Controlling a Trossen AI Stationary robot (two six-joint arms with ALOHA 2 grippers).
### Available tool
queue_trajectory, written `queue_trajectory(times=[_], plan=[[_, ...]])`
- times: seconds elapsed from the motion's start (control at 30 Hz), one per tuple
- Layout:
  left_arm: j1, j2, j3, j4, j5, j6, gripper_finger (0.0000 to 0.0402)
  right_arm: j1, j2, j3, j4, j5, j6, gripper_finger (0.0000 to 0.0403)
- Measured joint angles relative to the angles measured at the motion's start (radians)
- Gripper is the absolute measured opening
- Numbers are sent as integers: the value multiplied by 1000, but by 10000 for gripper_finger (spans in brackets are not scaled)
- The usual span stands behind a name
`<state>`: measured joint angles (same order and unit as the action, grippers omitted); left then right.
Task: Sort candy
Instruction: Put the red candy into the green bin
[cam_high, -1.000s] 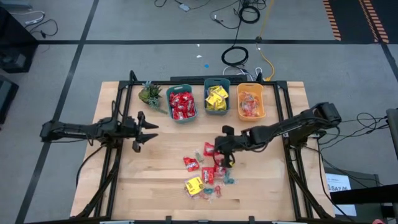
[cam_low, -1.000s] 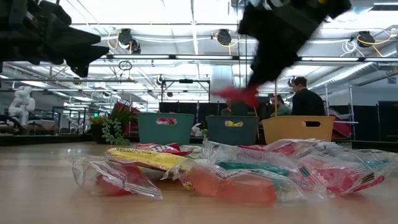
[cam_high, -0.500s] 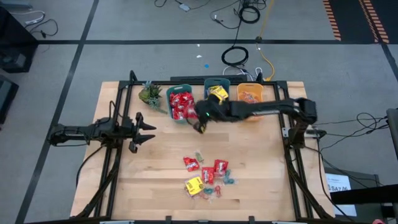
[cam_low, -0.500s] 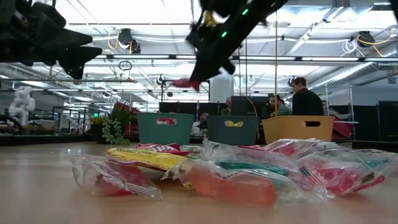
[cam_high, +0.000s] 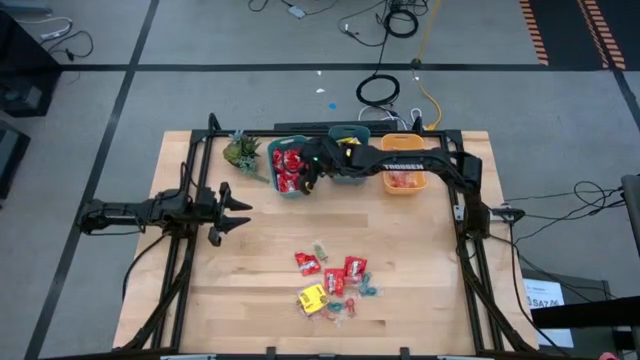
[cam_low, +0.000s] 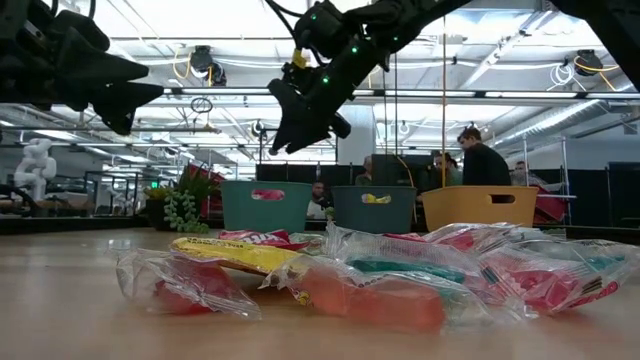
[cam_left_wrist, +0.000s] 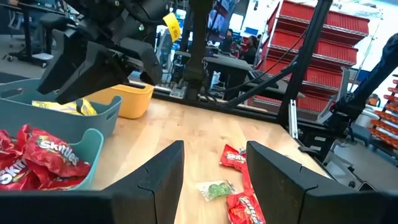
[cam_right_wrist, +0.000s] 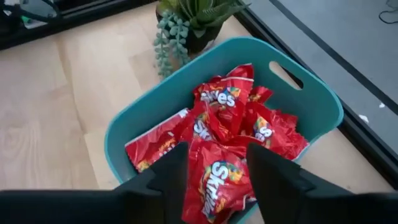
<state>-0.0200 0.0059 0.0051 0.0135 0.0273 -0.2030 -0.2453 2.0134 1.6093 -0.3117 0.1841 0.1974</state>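
My right gripper (cam_high: 305, 172) hovers open over the left teal bin (cam_high: 272, 166), which is full of red candy packets (cam_right_wrist: 227, 124). One red packet (cam_right_wrist: 214, 180) shows right below and between its fingers, on top of the pile. In the low view nothing is between its fingertips (cam_low: 285, 140). Loose candy (cam_high: 335, 280), red, yellow and small twist-wrapped pieces, lies in a heap at the table's near middle. My left gripper (cam_high: 243, 214) waits open at the table's left, pointing level with nothing in it.
A middle teal bin (cam_high: 349, 158) holds yellow packets and an orange bin (cam_high: 404, 172) holds small pieces, in a row at the far edge. A small green plant (cam_high: 241, 151) stands left of the bins. Bare wood lies between the bins and the heap.
My right gripper has carried a red packet from the loose heap up and toward the far left, to above the left teal bin. There it has opened, and the packet has left its fingertips.
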Motion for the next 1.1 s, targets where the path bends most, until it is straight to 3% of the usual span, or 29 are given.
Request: queue_trajectory(times=[0.37, 0.73, 0.9, 1.1], plan=[[0, 0, 0, 2, -23, 9, 183, 2, -7, 0, -43, -2, 0, 180], [0, 0, 0, 3, -31, 1, 183, 8, -123, -6, -330, -11, -17, 180], [0, 0, 0, 3, -31, 1, 183, 58, -236, -180, -274, -30, -9, 180], [0, 0, 0, 3, -31, 1, 183, 176, -410, -476, 74, -34, 107, 180]])
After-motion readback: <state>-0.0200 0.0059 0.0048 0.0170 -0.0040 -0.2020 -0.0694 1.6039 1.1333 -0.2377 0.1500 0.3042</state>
